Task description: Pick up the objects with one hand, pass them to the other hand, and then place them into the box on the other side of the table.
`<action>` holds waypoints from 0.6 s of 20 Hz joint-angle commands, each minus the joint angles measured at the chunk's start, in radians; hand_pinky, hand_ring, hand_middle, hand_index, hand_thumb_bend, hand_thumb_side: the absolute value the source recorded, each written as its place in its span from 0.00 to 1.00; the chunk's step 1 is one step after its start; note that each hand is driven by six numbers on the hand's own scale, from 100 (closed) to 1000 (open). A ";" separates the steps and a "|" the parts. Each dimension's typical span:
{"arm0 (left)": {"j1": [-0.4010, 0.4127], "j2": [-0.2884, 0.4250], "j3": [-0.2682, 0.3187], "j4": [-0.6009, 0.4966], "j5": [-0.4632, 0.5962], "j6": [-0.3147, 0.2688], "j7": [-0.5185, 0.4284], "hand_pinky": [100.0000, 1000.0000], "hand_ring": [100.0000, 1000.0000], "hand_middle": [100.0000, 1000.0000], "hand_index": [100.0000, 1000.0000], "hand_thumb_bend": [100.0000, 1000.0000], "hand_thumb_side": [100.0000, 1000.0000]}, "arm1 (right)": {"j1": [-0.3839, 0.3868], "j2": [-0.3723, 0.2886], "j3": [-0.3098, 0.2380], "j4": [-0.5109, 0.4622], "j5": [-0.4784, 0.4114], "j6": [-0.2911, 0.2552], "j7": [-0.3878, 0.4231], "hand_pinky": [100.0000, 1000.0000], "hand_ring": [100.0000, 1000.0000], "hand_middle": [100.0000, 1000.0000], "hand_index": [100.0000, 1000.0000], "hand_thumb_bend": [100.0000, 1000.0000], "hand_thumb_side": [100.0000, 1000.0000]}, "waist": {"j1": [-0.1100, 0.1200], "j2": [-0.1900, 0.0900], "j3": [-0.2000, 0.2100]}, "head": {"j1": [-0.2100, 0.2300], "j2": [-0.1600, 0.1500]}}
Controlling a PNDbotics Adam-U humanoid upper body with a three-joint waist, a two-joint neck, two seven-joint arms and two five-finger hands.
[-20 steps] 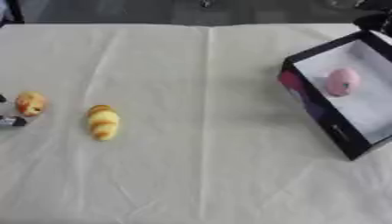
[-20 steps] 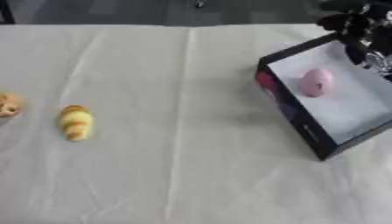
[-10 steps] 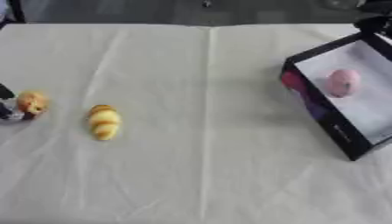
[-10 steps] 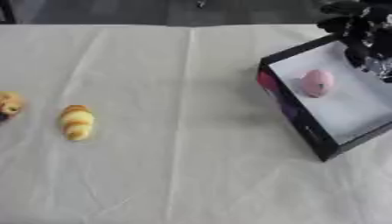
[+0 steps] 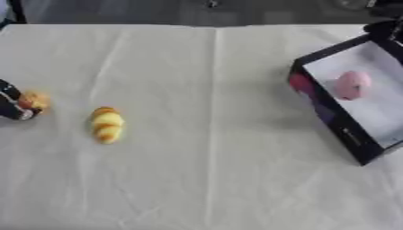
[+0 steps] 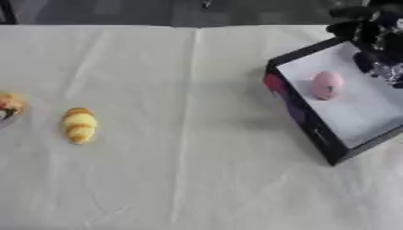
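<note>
left eye view: left hand [image 5: 11, 106] at far-left edge, touching orange toy [image 5: 34, 100] on its right; fingers' state can't tell. yellow toy [image 5: 106, 124] lies lengthwise nearby. right hand [image 6: 376, 45] over box [image 6: 303, 117], grip unclear.

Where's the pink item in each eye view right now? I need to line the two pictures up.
Left eye view: the pink item lies inside the black box, near the right edge, above mid-height.
Right eye view: the same item sits further left in the picture, still in the box, with the right hand above and to its right.
Shared landmark: the yellow striped object on the cloth at left.
</note>
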 commanded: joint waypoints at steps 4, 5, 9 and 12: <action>-0.021 0.037 0.001 -0.062 -0.022 0.018 0.008 0.83 0.78 0.66 0.56 0.15 0.00 | -0.012 -0.026 -0.011 -0.002 0.000 -0.005 0.007 1.00 0.96 1.00 1.00 0.00 0.21 | 0.000 -0.023 0.000 | 0.003 -0.003; -0.021 0.042 0.001 -0.086 -0.025 0.023 0.015 0.83 0.78 0.66 0.56 0.11 0.06 | -0.012 -0.027 -0.011 -0.002 -0.002 -0.004 0.007 1.00 0.96 1.00 1.00 0.00 0.23 | 0.000 -0.023 0.001 | 0.003 -0.003; -0.015 0.062 0.001 -0.199 -0.021 0.046 0.037 0.83 0.77 0.64 0.55 0.14 0.00 | -0.012 -0.029 -0.014 -0.006 -0.017 0.000 0.008 1.00 0.96 1.00 1.00 0.00 0.22 | 0.000 -0.026 0.004 | 0.003 -0.003; -0.007 0.072 -0.003 -0.283 0.000 0.062 0.046 0.82 0.76 0.63 0.55 0.13 0.00 | -0.014 -0.030 -0.017 -0.011 -0.033 0.007 0.009 1.00 0.96 1.00 1.00 0.00 0.24 | -0.002 -0.028 0.005 | 0.002 -0.003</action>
